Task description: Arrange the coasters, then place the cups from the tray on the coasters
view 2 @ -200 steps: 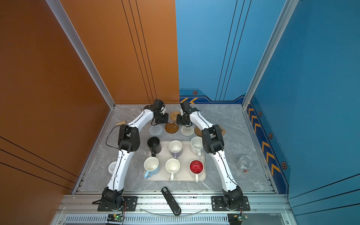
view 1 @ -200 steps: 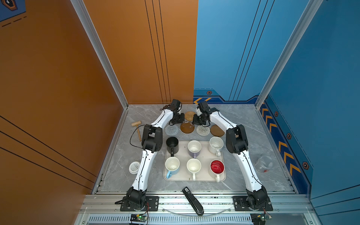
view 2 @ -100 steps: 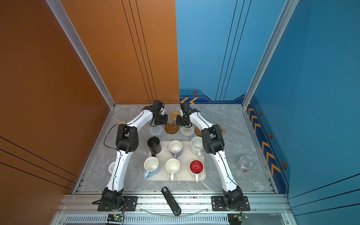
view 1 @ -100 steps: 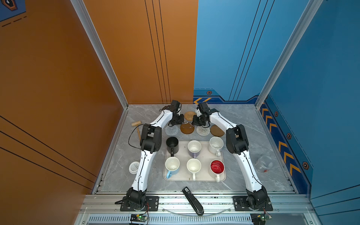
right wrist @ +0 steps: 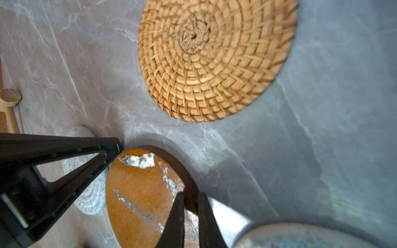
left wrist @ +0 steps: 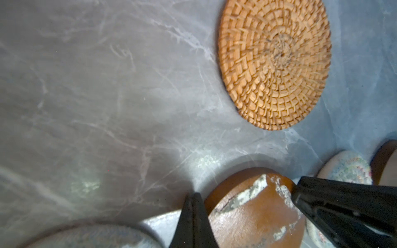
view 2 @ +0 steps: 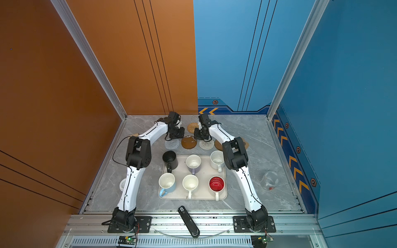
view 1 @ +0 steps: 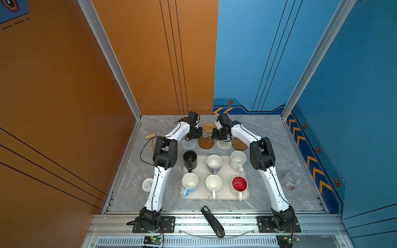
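My right gripper (right wrist: 190, 194) is shut on the rim of a brown coaster (view 1: 206, 142) with white scuffs. My left gripper (left wrist: 194, 194) is shut, its tip against the same coaster's (left wrist: 253, 214) opposite edge. That disc lies between a grey crocheted round (view 1: 189, 143) and a white one (view 1: 224, 144), with another brown disc (view 1: 239, 143) further right. The woven rattan coaster (view 1: 209, 127) lies behind them. Nearer the front, the cream tray (view 1: 225, 171) holds several cups, among them black (view 1: 190, 158), lavender (view 1: 214, 163) and red-inside (view 1: 239, 184).
A small wooden mallet (view 1: 150, 137) lies at the left wall. A white lid (view 1: 147, 184) sits left of the tray and a clear glass jar (view 1: 291, 180) to its right. A black handheld device (view 1: 212, 221) lies on the front rail.
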Robot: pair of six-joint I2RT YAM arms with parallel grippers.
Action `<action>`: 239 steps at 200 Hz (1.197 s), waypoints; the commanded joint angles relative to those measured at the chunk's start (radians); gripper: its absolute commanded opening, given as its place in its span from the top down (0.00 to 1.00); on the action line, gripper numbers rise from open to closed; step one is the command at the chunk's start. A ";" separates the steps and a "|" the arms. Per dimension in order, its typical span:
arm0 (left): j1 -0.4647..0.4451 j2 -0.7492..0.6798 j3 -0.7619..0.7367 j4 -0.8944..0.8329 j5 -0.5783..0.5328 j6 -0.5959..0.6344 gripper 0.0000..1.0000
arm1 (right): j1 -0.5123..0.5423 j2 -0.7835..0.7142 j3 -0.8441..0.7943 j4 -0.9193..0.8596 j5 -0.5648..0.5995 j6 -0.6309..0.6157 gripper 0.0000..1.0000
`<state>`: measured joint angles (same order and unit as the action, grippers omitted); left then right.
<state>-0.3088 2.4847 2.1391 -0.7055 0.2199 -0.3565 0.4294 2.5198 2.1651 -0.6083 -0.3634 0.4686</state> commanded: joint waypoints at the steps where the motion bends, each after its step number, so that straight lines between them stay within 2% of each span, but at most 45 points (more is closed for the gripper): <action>1: -0.008 -0.021 -0.027 -0.043 -0.036 0.017 0.98 | 0.009 -0.031 -0.032 -0.048 0.015 -0.019 0.88; 134: 0.005 -0.149 -0.058 0.024 -0.077 -0.007 0.98 | -0.021 -0.125 -0.014 0.003 0.074 -0.012 0.87; 181: 0.002 -0.230 -0.148 0.077 -0.067 -0.013 0.99 | -0.032 -0.046 0.074 0.048 0.099 0.005 0.88; 239: 0.002 -0.352 -0.303 0.195 -0.050 -0.038 0.99 | -0.044 0.082 0.214 0.127 0.073 0.068 0.88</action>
<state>-0.3080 2.2017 1.8839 -0.5735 0.1608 -0.3725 0.3981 2.5389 2.3169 -0.5133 -0.2977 0.4953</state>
